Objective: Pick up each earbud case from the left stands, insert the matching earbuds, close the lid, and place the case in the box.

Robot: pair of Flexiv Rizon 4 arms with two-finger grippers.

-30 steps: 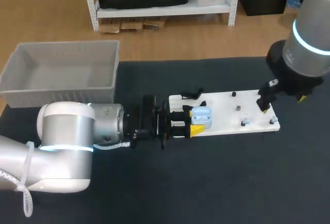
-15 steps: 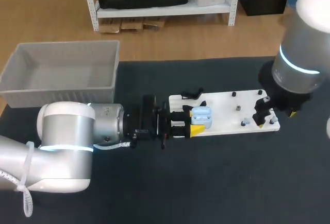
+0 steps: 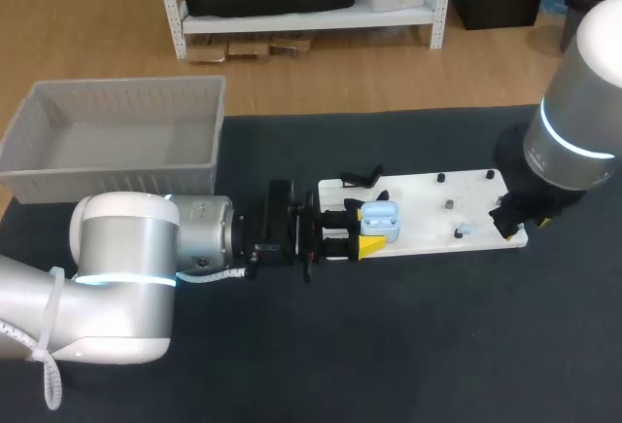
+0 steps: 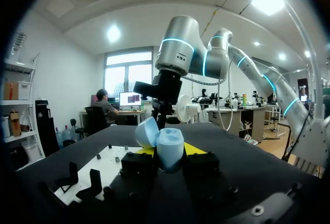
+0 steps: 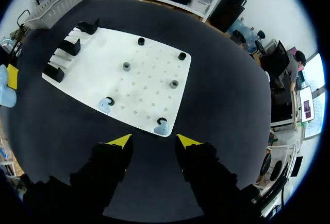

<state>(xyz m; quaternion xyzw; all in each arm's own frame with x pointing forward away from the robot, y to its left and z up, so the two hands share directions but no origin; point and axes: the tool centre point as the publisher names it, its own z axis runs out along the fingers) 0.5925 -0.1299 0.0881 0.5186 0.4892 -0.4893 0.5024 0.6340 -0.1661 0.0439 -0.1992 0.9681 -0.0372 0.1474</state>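
1. Left gripper (image 4: 168, 152) clamps the open-lidded earbud case (image 3: 380, 217) at the white board's (image 5: 139, 74) stand end, with its fingertips (image 4: 193, 148) mostly hidden.
2. Right gripper (image 5: 152, 140), fingers spread and empty, hangs off the opposite end, beside an earbud (image 5: 161, 127).

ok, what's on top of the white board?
One blue earbud, a second earbud, dark pegs and black stands. From above, the blue case in the left pincer covers part of the white board.
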